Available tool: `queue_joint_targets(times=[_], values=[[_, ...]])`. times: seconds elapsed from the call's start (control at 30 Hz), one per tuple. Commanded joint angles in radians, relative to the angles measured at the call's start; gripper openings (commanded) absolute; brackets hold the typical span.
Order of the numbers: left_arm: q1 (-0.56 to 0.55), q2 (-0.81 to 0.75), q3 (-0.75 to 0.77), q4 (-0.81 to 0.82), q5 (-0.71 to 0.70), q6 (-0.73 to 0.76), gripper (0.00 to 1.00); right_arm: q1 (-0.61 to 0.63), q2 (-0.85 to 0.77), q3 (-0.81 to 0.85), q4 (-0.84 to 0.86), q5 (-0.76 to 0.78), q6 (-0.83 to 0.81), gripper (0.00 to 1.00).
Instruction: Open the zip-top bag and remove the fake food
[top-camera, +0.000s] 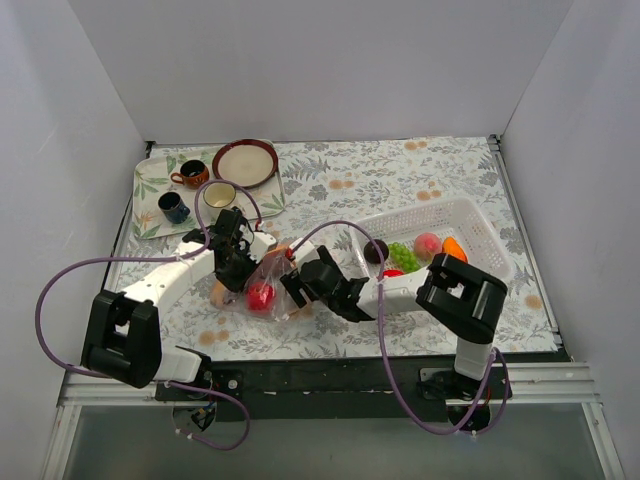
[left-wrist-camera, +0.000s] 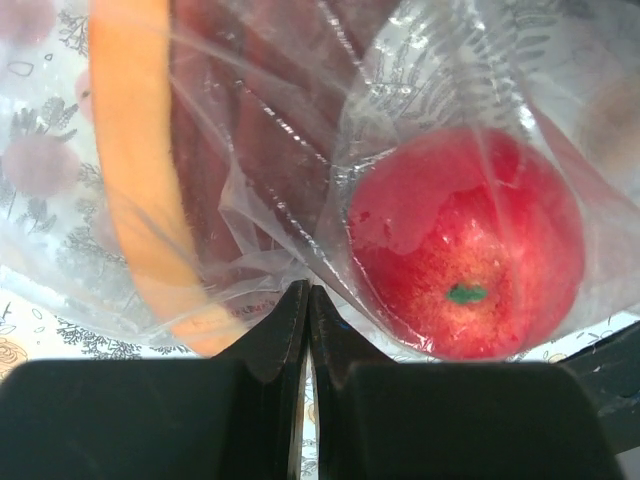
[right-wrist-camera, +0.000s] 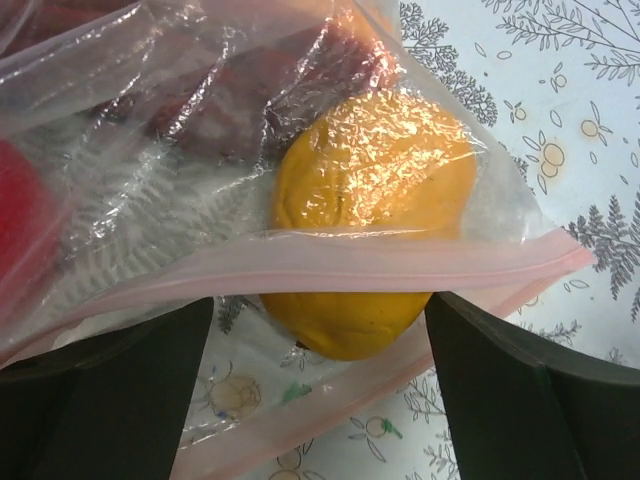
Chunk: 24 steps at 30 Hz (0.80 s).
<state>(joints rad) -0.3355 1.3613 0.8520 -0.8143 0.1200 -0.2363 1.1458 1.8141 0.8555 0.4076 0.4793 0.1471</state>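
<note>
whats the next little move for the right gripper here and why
Probably close the right gripper on the orange fruit: its open fingers straddle it at the pink zip strip, while the left gripper pinches the zip-top bag.

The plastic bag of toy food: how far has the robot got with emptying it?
Done so far: the zip-top bag looks open, its pink zip strip parted; grapes and other pieces lie in the basket. In hand: the left gripper pinches its film, while the right gripper stands open around an orange fruit at the mouth. Left: that fruit, a red apple and a long orange piece are inside.
</note>
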Motion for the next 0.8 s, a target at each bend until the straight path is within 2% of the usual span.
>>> queue_joint_targets(times=[0.0,0.1,0.2,0.3,0.47,0.53,0.57,0.6,0.77], values=[[0.003,-0.048,-0.002,-0.020,0.029,0.029,0.00,-0.018,0.022,0.050,0.111,-0.073,-0.023,0.79],[0.004,-0.051,-0.007,-0.019,0.023,0.026,0.00,-0.024,0.017,0.062,0.096,-0.140,-0.020,0.55],[0.004,-0.051,-0.008,-0.016,0.017,0.020,0.00,-0.024,-0.022,0.025,0.092,-0.169,-0.012,0.37],[0.004,-0.047,-0.014,-0.008,0.015,0.014,0.00,-0.026,-0.085,-0.041,0.111,-0.183,-0.003,0.28],[0.003,-0.036,-0.014,0.001,0.013,0.002,0.00,-0.024,-0.225,-0.139,0.099,-0.183,0.016,0.24],[0.004,-0.031,-0.013,0.003,0.009,0.003,0.00,-0.024,-0.274,-0.188,0.105,-0.167,0.020,0.19],[0.003,-0.027,-0.011,0.007,0.007,0.003,0.00,-0.024,-0.283,-0.197,0.108,-0.160,0.020,0.14],[0.003,-0.024,-0.010,0.009,0.000,0.003,0.00,-0.023,-0.286,-0.200,0.102,-0.154,0.019,0.02],[0.004,-0.021,0.008,0.015,-0.005,-0.012,0.00,-0.026,-0.251,-0.187,0.071,-0.148,0.031,0.01]])
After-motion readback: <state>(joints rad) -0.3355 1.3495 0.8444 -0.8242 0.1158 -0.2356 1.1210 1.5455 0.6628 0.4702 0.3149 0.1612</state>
